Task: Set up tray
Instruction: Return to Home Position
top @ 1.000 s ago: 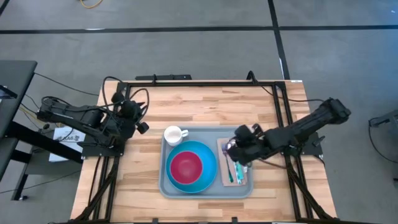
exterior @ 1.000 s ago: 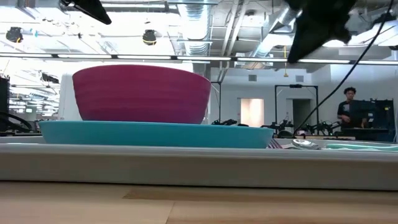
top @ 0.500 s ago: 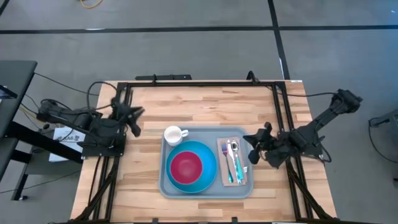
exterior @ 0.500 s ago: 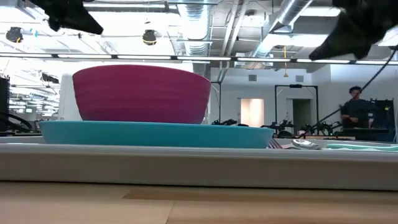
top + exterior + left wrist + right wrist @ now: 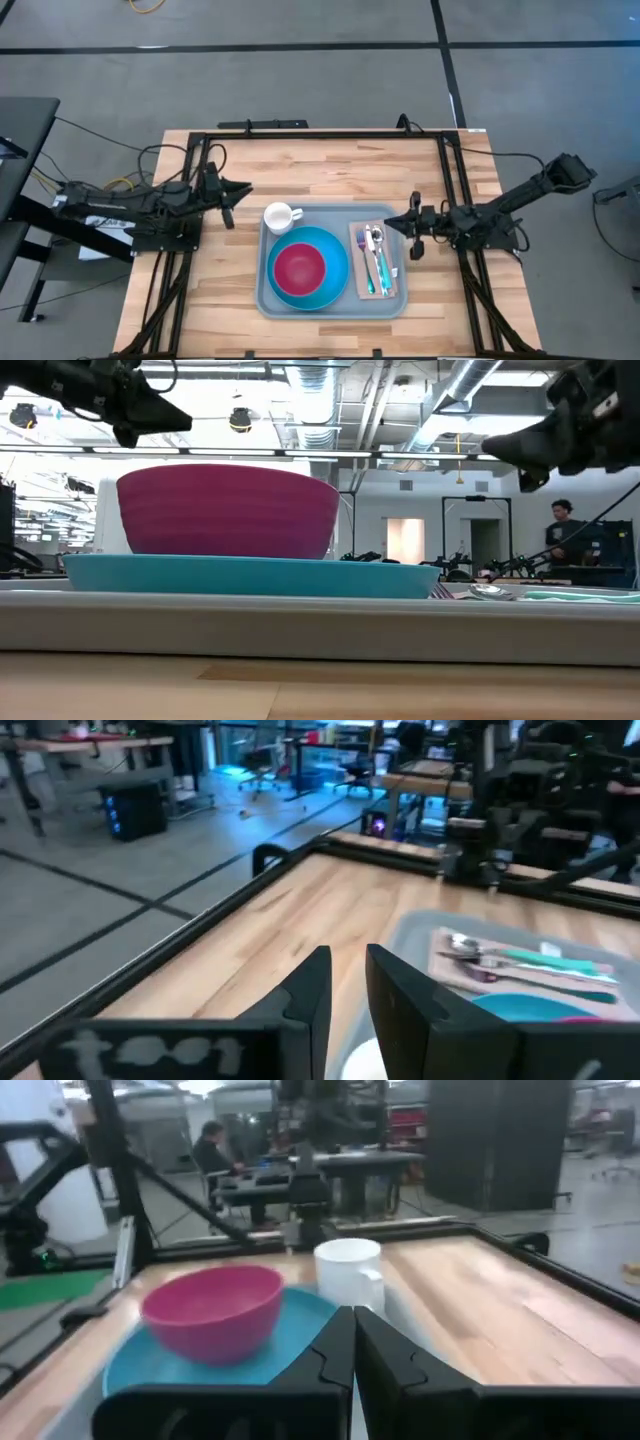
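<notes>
**Tray laid, arms drawn back**

The tray (image 5: 330, 214) is found at the lower middle of the high view, flat on the wooden table (image 5: 330, 170). A blue plate (image 5: 336, 254) is set on its left half, with a magenta bowl (image 5: 298, 270) in it. A white cup (image 5: 279, 216) is stood at the tray's upper left corner. On the right half a tan napkin (image 5: 356, 272) is spread, with the cutlery (image 5: 377, 258) laid side by side on it. Nothing on the tray is found displaced against the pictures of a second ago.

What has changed is the arms. The right gripper (image 5: 398, 222), which a second ago was over the napkin, is now held above the tray's right rim. Its arm is stretched out toward the right edge of the frame. The left gripper (image 5: 240, 189), earlier tucked back at the table's left edge, is now pointed at the cup from the left and kept apart from it. From this it is judged that the laying is finished and only the withdrawal is left.

In the right wrist view the fingers (image 5: 335, 1342) are seen pressed together, with nothing between them. In the left wrist view a narrow gap is left between the fingers (image 5: 312, 982), and nothing is held or touched. In the low view both grippers are seen high above the tray, at the upper left and upper right of the frame.
</notes>
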Motion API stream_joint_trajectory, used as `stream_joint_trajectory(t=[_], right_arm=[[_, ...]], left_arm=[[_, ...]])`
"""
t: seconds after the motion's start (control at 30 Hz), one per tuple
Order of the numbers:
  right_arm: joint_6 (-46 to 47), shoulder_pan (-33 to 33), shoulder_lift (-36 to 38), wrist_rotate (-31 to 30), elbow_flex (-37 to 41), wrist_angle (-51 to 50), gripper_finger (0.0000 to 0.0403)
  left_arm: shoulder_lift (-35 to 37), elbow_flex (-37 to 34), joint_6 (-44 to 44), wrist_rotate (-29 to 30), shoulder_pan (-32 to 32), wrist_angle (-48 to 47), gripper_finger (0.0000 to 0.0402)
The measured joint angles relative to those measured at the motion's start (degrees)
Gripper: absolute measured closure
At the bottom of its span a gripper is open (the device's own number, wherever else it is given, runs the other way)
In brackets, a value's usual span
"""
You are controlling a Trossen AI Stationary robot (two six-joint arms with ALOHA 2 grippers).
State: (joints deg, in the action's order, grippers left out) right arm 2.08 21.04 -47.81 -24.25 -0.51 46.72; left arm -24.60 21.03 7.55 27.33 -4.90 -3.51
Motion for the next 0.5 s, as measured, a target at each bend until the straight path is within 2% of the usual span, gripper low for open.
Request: stream_joint_trajectory(t=[0.13,0.3,0.5], right_arm=[[4.12,-1.58,3.25,0.24,0.04,-8.38,0.0403],[2.84,-1.53,9.34,0.31,0.06,-15.75,0.0403],[-0.83,-1.53,19.10,0.17,0.06,-24.82,0.0403]], left_arm=[[3.14,-0.06,-1.11,-4.07,6.09,-1.81,0.0347],[8.49,-0.06,-3.77,-6.34,13.17,-2.81,0.0347],[14.73,-0.04,-3.68,-16.23,19.26,-11.43,0.0347]])
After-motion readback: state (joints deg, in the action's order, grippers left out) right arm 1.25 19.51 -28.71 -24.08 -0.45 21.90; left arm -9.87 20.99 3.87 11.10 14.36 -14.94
